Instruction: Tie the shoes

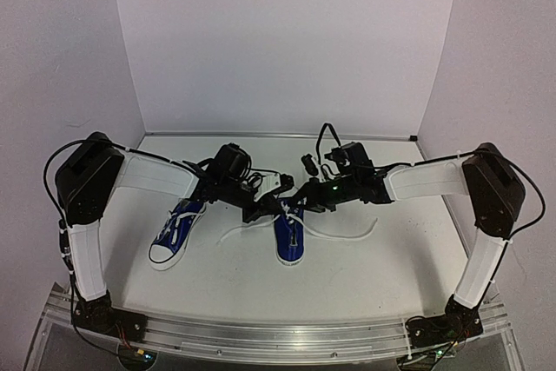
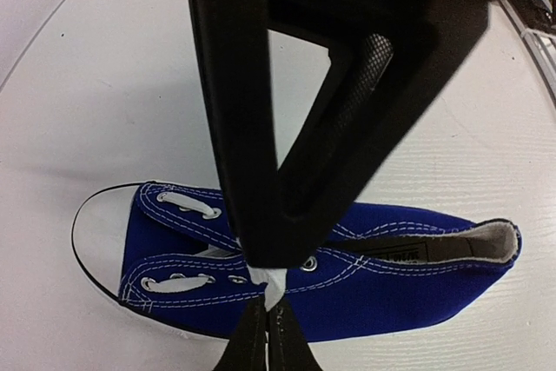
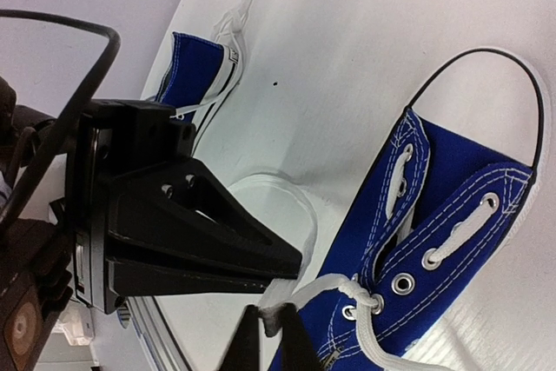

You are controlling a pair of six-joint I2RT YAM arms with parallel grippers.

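Two blue shoes lie on the white table: one [image 1: 176, 234] on the left, the other [image 1: 290, 237] in the middle. Both grippers meet just above the middle shoe's lacing. My left gripper [image 1: 263, 209] is shut on a short stretch of white lace [image 2: 271, 288] over this shoe [image 2: 417, 284]. My right gripper [image 1: 303, 197] is shut on the same lace [image 3: 323, 288] close by, where it rises from an eyelet of the shoe [image 3: 452, 215]. The two sets of fingertips nearly touch. The left shoe's heel [image 3: 195, 67] shows in the right wrist view.
Loose lace ends trail on the table on both sides of the middle shoe, one to the right [image 1: 347, 234] and one to the left [image 1: 230, 236]. White walls close in the table behind and on both sides. An aluminium rail [image 1: 261, 336] runs along the front edge.
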